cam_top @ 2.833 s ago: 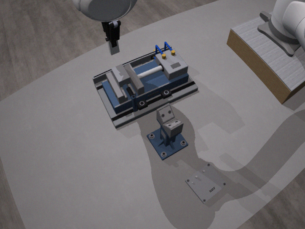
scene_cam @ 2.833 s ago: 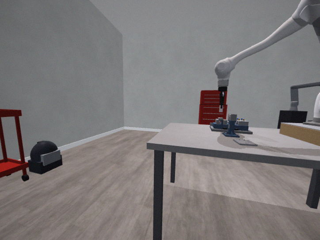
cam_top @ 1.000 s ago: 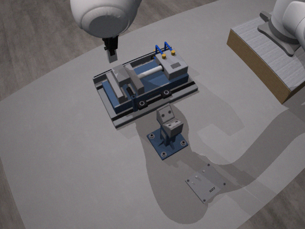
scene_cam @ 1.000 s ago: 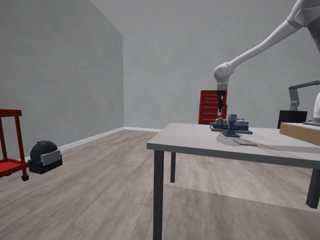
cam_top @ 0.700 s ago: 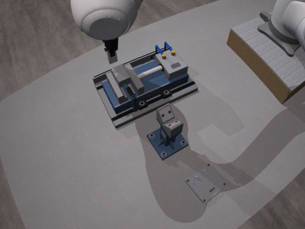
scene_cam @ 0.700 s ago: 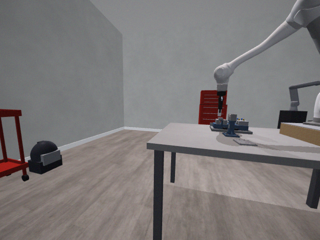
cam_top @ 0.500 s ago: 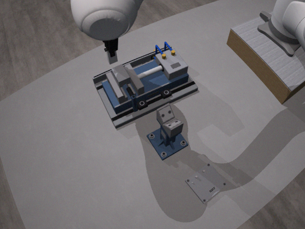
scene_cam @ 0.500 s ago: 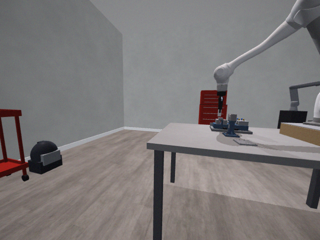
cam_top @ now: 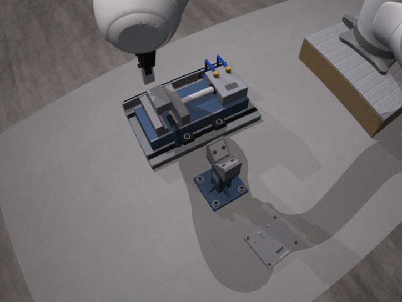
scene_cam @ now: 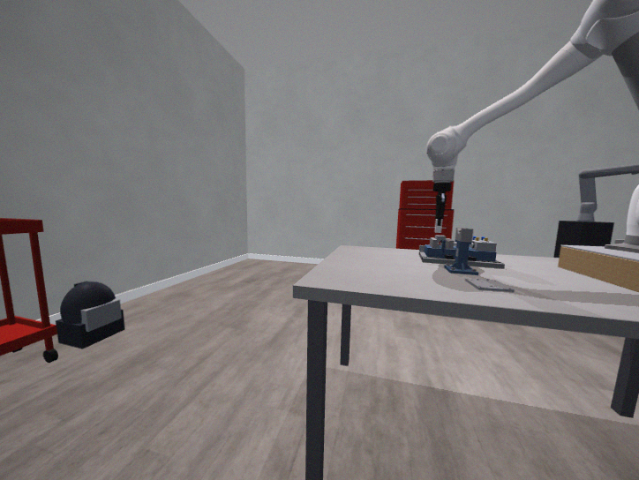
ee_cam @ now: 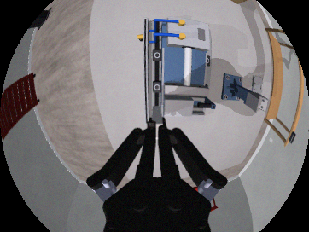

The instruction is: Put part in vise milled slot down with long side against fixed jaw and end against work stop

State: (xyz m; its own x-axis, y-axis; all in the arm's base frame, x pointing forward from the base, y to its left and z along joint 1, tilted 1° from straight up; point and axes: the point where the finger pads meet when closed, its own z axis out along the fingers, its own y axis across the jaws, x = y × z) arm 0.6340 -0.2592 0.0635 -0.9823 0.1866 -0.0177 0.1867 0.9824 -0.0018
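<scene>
The part [cam_top: 158,99], a grey block, lies in the open vise [cam_top: 188,110] between the fixed jaw [cam_top: 151,115] on the left and the moving jaw [cam_top: 176,104] on the cylinder rod. It sits toward the vise's far end, with a gap to the black work stop [cam_top: 171,119] at the near end. I cannot tell which way its slot faces. My gripper [cam_top: 147,77] is shut and empty, hanging just above and beyond the vise's far end; it also shows in the exterior view [scene_cam: 438,227] and the wrist view [ee_cam: 154,126]. The infeed plate [cam_top: 271,245] holds nothing.
The V-block [cam_top: 223,159] on its blue base stands in front of the vise and holds nothing. A wooden riser [cam_top: 351,77] carrying the robot base is at the back right. A red tool cabinet [scene_cam: 424,213] stands behind the table.
</scene>
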